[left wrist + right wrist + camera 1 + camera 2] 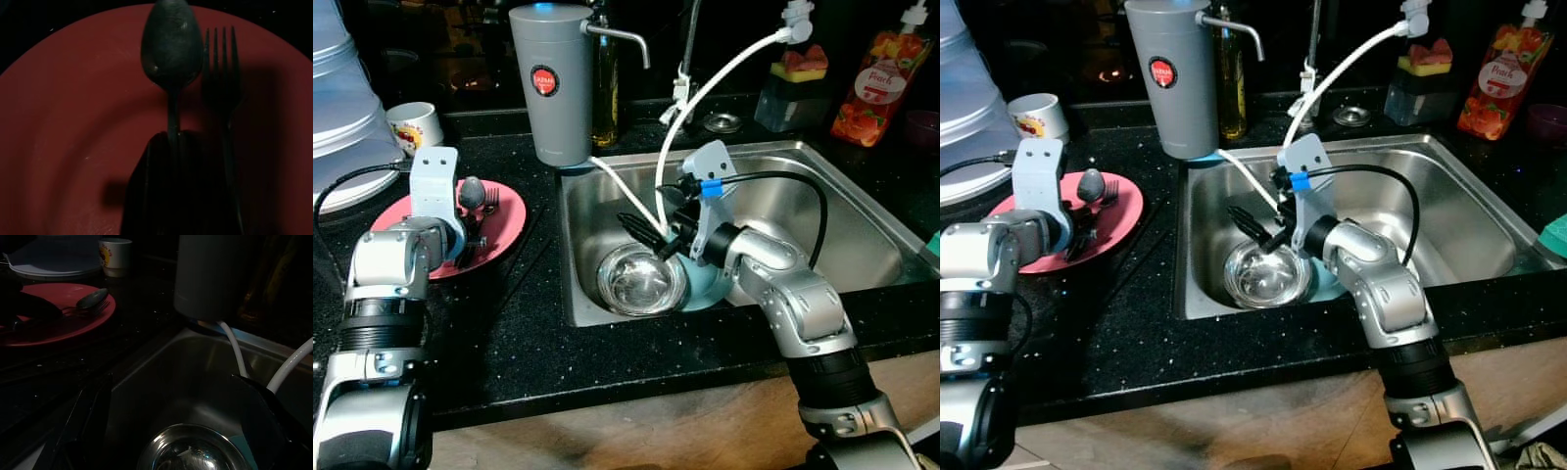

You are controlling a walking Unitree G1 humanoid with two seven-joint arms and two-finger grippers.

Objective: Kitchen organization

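Right tool (644, 233) above the sink (862, 211), fingers spread wide over the steel bowl (641, 279), gripping nothing. Left tool (470, 242) down on the red plate (514, 211) at the left; the spoon (172, 49) handle between its two dark fingers, but impossible to tell whether closed on it or merely resting.

Step in hand, by the look of it: clearing dishes, with the right side waiting above the bowl and the left side going for cutlery. Next move likely calls for lifting the spoon off the plate with the left tool; slick steel, so a slip seems possible. Hoses (705, 93) hang close beside the right arm and could snag.

Largest to smallest:
- Sink, right: holds the bowl near its left wall, on top of something pale blue (710, 289), perhaps another dish.
- Bowl: seemingly empty apart from a little water or glare.
- Plate, on the black surface (524, 323): spoon and fork (224, 73) side by side.
- Mug (414, 125), far left: contents not visible.
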